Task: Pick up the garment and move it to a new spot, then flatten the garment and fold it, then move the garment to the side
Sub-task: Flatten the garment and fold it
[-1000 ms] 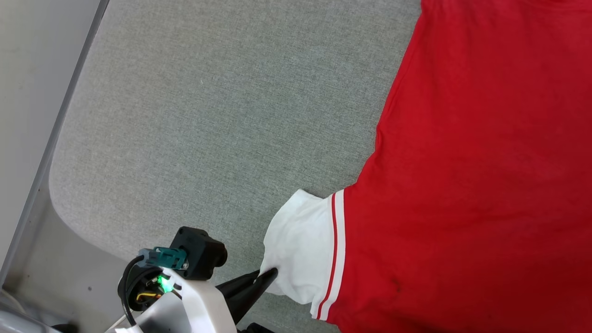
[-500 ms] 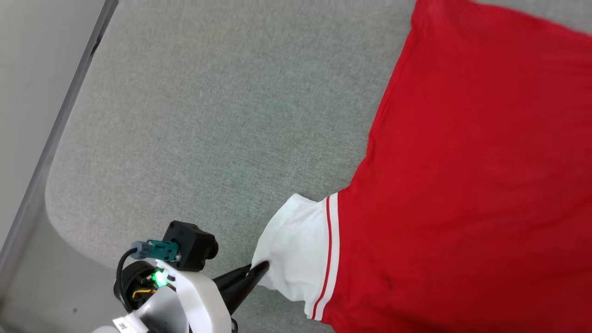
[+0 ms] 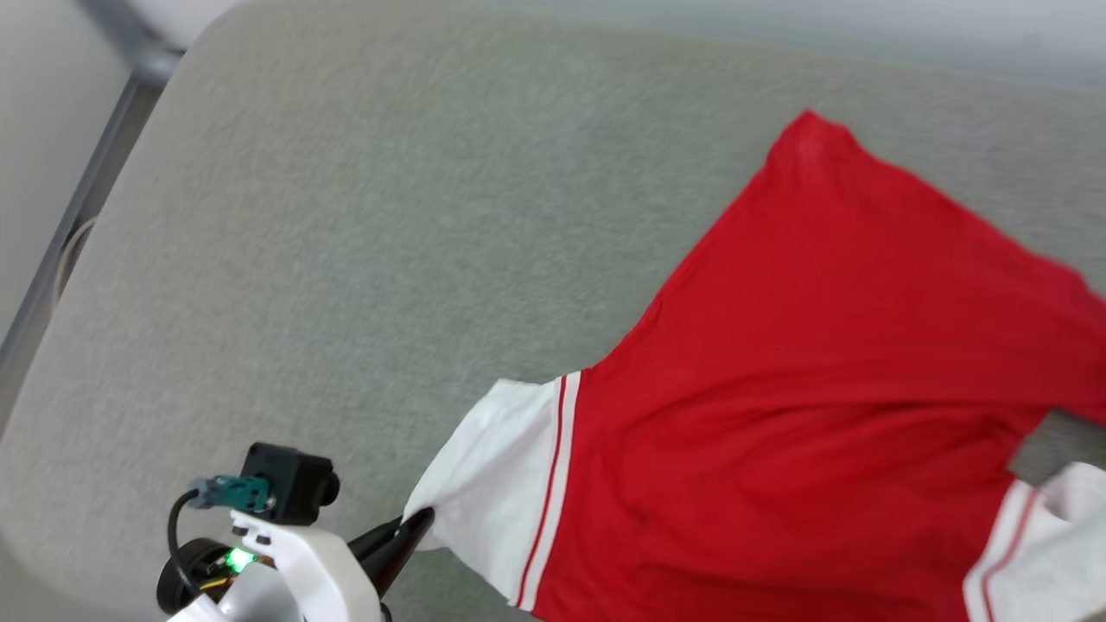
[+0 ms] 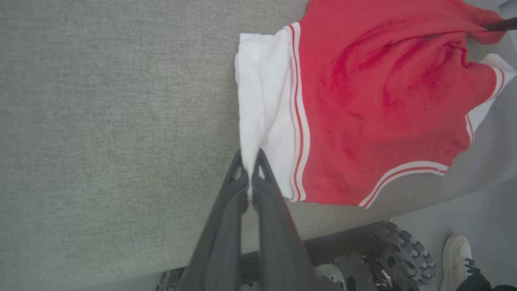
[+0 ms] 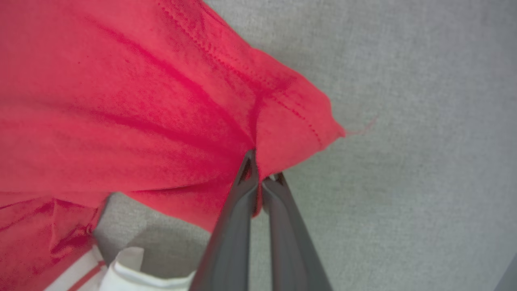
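Your left gripper is clamped on the edge of the left-hand white sleeve of the red jersey shirt with white, stripe-trimmed sleeves. Your right gripper is pinching a red hem corner. The shirt spreads across the right, near part of the grey fabric-covered table.
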Tool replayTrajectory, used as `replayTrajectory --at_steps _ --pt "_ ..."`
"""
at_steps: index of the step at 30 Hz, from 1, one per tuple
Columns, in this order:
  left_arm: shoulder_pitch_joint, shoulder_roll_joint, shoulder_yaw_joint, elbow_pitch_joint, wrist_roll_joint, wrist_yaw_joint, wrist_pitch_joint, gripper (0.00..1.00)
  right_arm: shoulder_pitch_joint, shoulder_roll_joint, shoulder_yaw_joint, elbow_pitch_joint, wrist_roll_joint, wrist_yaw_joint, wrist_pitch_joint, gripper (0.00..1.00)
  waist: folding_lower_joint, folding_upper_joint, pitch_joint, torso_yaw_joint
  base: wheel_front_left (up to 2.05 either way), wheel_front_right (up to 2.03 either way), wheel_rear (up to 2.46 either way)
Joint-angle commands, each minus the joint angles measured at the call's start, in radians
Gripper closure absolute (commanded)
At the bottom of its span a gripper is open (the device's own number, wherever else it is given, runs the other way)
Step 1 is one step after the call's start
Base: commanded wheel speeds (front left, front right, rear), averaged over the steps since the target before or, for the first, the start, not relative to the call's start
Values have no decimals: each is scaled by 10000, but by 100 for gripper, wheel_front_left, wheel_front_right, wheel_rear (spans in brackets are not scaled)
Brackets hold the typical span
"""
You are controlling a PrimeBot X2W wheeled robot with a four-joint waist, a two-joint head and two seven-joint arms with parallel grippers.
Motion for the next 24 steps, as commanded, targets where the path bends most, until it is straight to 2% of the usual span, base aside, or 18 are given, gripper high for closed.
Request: replayTrajectory --at_steps 1,8,14,17,18,24 --pt "140 6 41 13 -48 60 -53 100 268 36 -41 -77 68 -11 -29 100 1 -1 -565 -571 0 0 0" --pt "587 79 325 201 -27 298 -441 100 1861 422 -601 -988 559 -11 -36 100 1 -1 -1207 -1325 0 0 0" --pt "980 -185 460 337 -214 364 -954 100 3330 1020 -998 -2071 838 -11 1 100 1 -1 -1547 -1815 0 0 0" --pt "1025 -373 539 493 -140 375 -1301 100 4036 1293 -1190 -2598 898 -11 141 100 1 -1 -1672 -1955 0 0 0" --pt "988 -515 557 696 -51 356 -1605 100 4754 1513 -1298 -3014 929 -11 394 100 1 -1 -1810 -2041 0 0 0" --pt "897 -816 443 1020 49 293 -1971 100 5661 1864 -1474 -3390 792 -11 528 100 1 -1 -1991 -2076 0 0 0"
